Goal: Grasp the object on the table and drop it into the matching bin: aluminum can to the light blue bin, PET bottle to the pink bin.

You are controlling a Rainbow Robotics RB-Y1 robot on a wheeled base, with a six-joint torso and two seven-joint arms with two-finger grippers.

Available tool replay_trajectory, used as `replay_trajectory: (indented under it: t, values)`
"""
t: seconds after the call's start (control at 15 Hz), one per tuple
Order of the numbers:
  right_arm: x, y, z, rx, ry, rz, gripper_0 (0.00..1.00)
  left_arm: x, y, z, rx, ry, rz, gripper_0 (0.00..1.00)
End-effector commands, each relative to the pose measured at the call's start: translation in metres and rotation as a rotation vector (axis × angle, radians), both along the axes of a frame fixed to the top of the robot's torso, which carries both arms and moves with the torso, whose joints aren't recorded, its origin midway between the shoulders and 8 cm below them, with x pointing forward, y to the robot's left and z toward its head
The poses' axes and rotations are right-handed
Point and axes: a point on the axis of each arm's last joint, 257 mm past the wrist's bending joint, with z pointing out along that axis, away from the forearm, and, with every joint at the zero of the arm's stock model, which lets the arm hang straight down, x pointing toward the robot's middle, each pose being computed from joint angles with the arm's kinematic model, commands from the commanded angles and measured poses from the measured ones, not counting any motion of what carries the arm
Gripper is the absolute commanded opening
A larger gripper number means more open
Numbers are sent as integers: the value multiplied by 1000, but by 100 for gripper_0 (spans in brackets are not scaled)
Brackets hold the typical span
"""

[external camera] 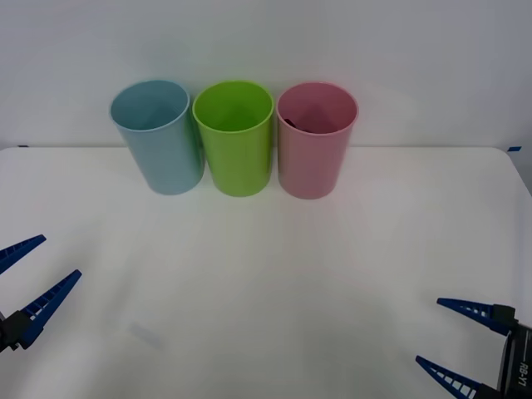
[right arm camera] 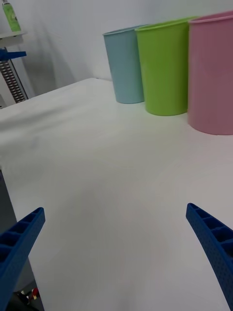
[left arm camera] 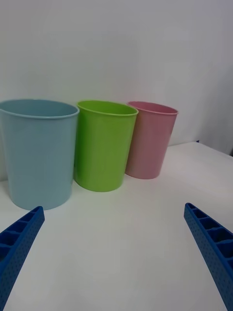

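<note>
Peeking over the pink bin's (external camera: pixel 316 154) rim, upper centre-right of the front view, a small dark shape sits against the inner wall at its left; that may be the PET bottle (external camera: pixel 290 123) already inside, though too little shows to be sure. Beside it stands the green bin (external camera: pixel 235 141), just touching, then the light blue bin (external camera: pixel 160 140) at upper left. Across the white table (external camera: pixel 274 283) nothing else lies waiting. Down at the lower left corner hangs the left gripper (external camera: pixel 25 278), fingers spread wide; at lower right the right gripper (external camera: pixel 455 341), likewise spread and holding nothing. My read: the drop looks done, so doing this step well means both arms staying low, wide of the bins, clear of knocking them.
</note>
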Motion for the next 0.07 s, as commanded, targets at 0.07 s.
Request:
replay_trajectory:
  t: [0.07]
  values:
    - [0, 0, 0, 0, 0, 0, 100, 0, 0, 0, 0, 0, 0, 100]
